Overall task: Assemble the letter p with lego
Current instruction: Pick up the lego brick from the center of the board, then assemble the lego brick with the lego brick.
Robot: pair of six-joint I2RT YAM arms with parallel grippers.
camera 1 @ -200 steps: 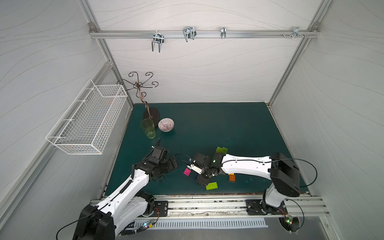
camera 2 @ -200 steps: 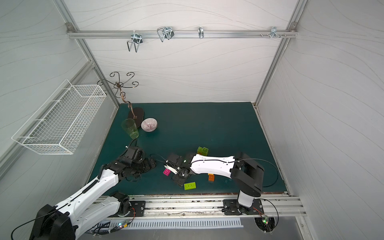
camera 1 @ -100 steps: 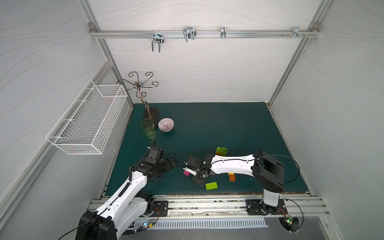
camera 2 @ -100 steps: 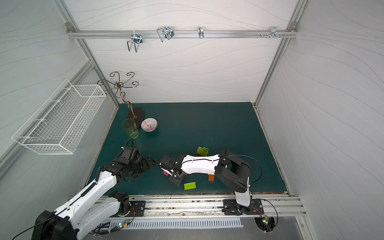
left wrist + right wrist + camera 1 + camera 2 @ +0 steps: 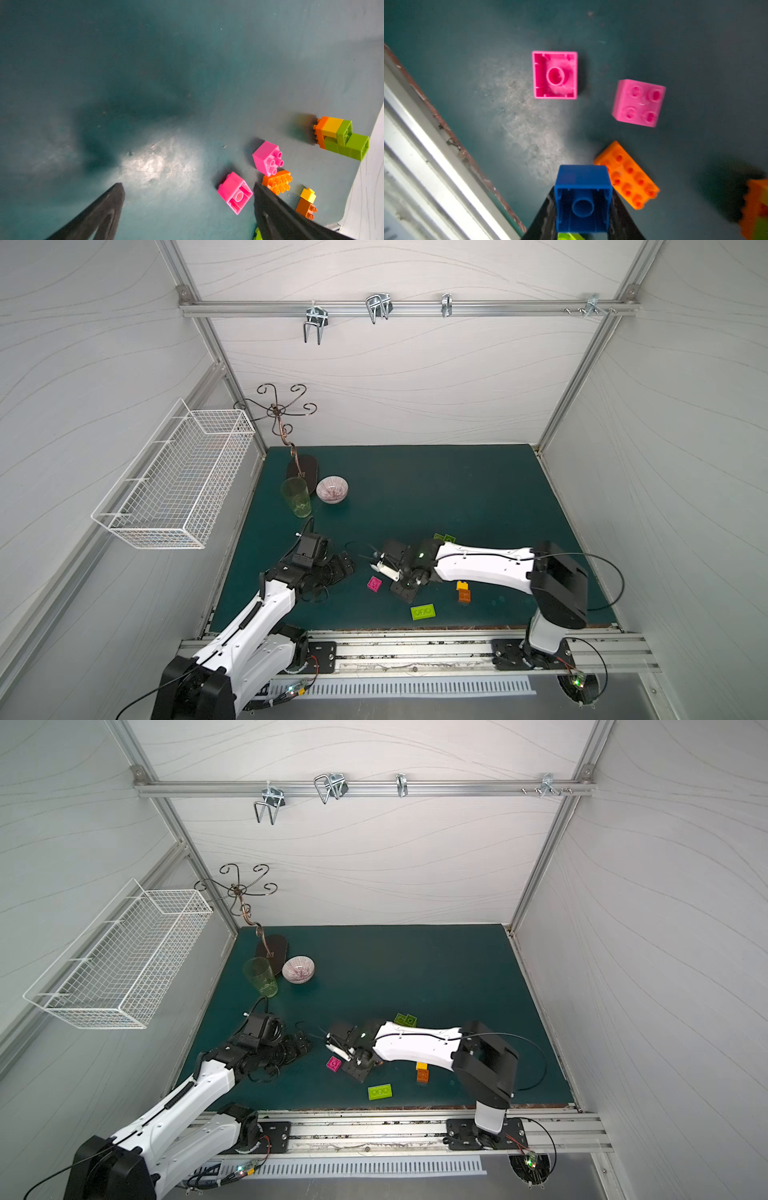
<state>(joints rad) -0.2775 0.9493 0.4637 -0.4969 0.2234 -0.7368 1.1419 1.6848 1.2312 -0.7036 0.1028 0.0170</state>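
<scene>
**Fig.** Left arm [image 5: 253,622], at seven o'clock, and right arm [image 5: 484,568], at four o'clock, are showing smooth white shells joined by boxy black joints. A thin black cable [image 5: 623,585] is looping out beside the right arm's black elbow housing [image 5: 559,589]. Black base plates [image 5: 324,655] are carrying small screws. A green light [image 5: 421,555] is glowing near the right wrist.

Blue brick [image 5: 582,180] there: smooth moulded plastic, a soft sheen on its walls. Just beside it the orange brick [image 5: 627,174] gleams glossier, and near it the studded magenta brick [image 5: 638,102] too. Under the blue brick, the teal mat [image 5: 512,128] looks matt, scuffed pale and rough.
</scene>
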